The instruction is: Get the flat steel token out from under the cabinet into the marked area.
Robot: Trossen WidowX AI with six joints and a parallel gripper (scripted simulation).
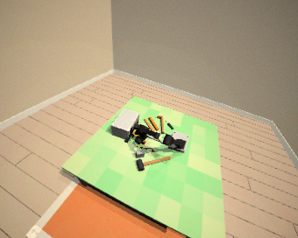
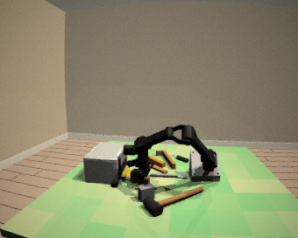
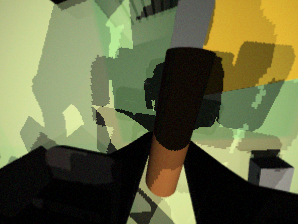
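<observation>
My gripper (image 3: 167,138) (image 2: 145,176) is shut on the orange-brown handle of a tool. The held tool (image 3: 164,172) has a flat grey blade, which runs up out of the top of the wrist view. The gripper is low over the table, in front of the light grey cabinet (image 1: 125,122) (image 2: 102,168). The yellow marked area (image 3: 250,22) (image 2: 126,173) lies in front of the cabinet, just right of the blade in the wrist view. The arm partly covers it in the top and exterior views. The steel token cannot be made out, and the blade's far end is out of the wrist view.
A grey block (image 1: 139,154) (image 2: 146,192) (image 3: 276,178) and a black-headed mallet (image 1: 154,162) (image 2: 180,198) are on the near side of the arm. An orange angled piece (image 1: 162,123) (image 2: 167,159), orange sticks and a black piece (image 1: 170,125) (image 2: 182,158) lie behind it. A dark bar (image 2: 115,180) stands by the cabinet's front corner.
</observation>
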